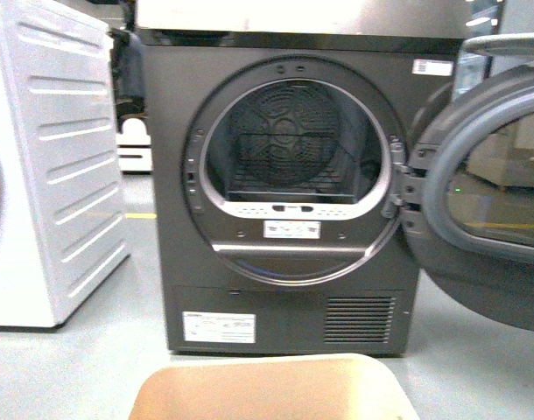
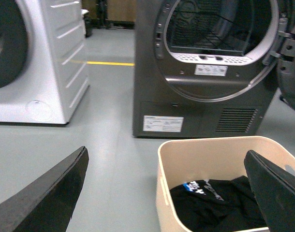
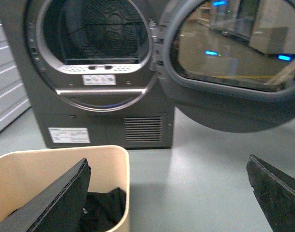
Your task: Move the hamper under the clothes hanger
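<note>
The left gripper (image 2: 167, 152) and right gripper (image 3: 168, 162) both gape wide, holding nothing. One finger of each overlaps the hamper (image 2: 163, 188), where seemingly dark clothing (image 2: 220, 208) lies.

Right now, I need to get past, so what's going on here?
The robot faces a beige hamper holding dark clothes, on the floor before the open dryer. Its left gripper and right gripper are both open, one over each side wall, gripping nothing. No clothes hanger is in view.

Grey floor (image 1: 477, 350), hamper (image 1: 271, 389), dryer (image 1: 284, 289), white washer (image 1: 48, 175)
</note>
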